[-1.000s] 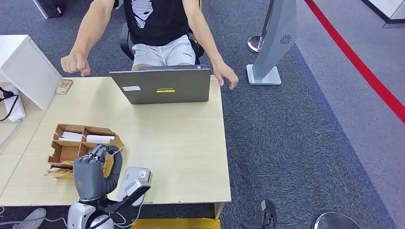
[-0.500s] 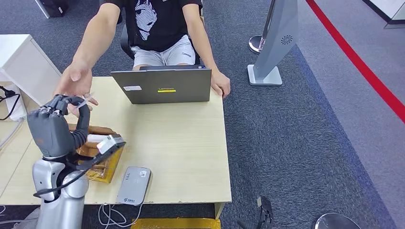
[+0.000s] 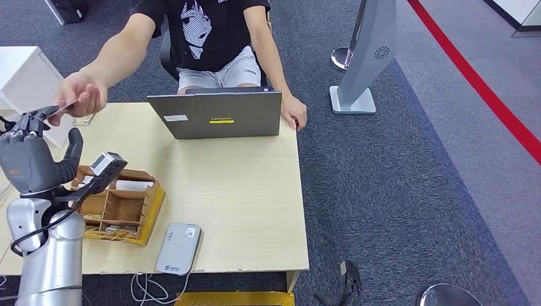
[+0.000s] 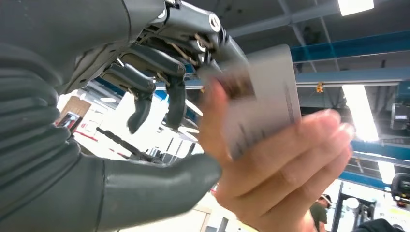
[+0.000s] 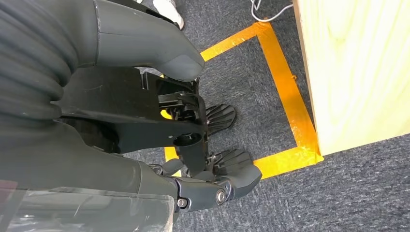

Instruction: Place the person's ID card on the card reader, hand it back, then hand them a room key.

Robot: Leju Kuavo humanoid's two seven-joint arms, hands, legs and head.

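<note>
one left hand raised past the desk's far-left corner, fingertips on one card | one person's hand pinching it too | one card reader near desk's front edge | right hand hanging, empty, fingers loosely apart

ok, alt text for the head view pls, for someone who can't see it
The robot's raised left hand meets a seated person's hand over a card at the far left edge of a wooden table. On the table: an open laptop, a cardboard box with compartments, and a grey card reader near the front edge.
</note>
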